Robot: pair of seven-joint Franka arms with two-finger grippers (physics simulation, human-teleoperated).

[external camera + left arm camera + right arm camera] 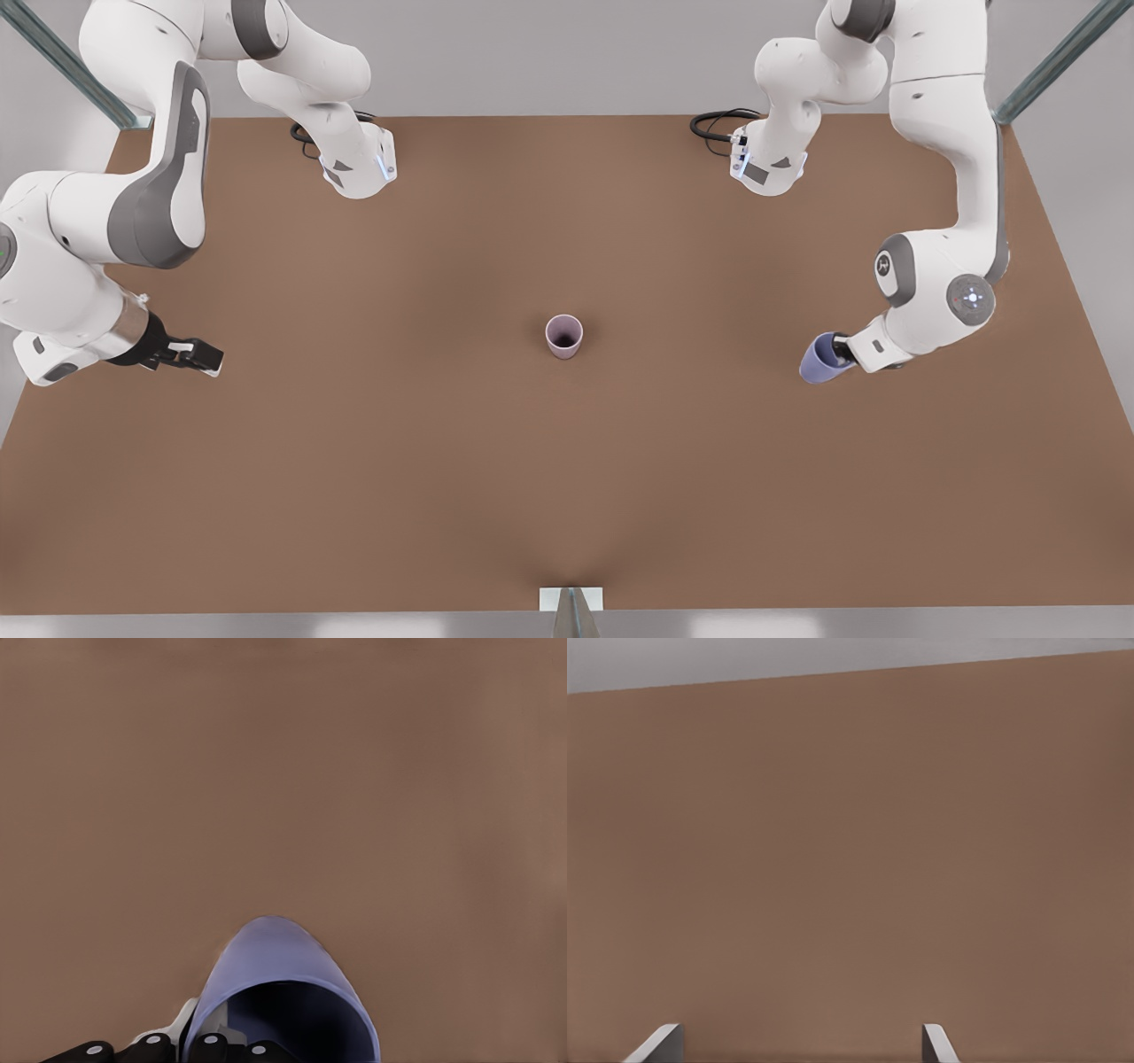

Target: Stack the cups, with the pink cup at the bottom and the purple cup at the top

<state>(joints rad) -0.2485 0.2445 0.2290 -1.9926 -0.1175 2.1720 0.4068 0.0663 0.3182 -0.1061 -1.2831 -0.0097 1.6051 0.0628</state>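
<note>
Two cups apart: pink cup (pixel 563 336) upright mid-counter (pixel 443 461); left hand (pixel 843 351) clamps the tilted purple cup (pixel 822 359). Level it, centre above pink, then lower. Right hand (pixel 197 356) waits, spread wide.

**Occlusions and cut-offs**

Left pincer (pixel 842 352): fingertips hidden by the purple cup (pixel 822 359); the left wrist view's edge crops that cup's rim. Right pincer (pixel 205 356): only two fingertips (pixel 660 1041) clear the right wrist view's edge.

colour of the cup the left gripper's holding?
Lavender-blue: the purple cup, clearest in the left wrist view.
</note>
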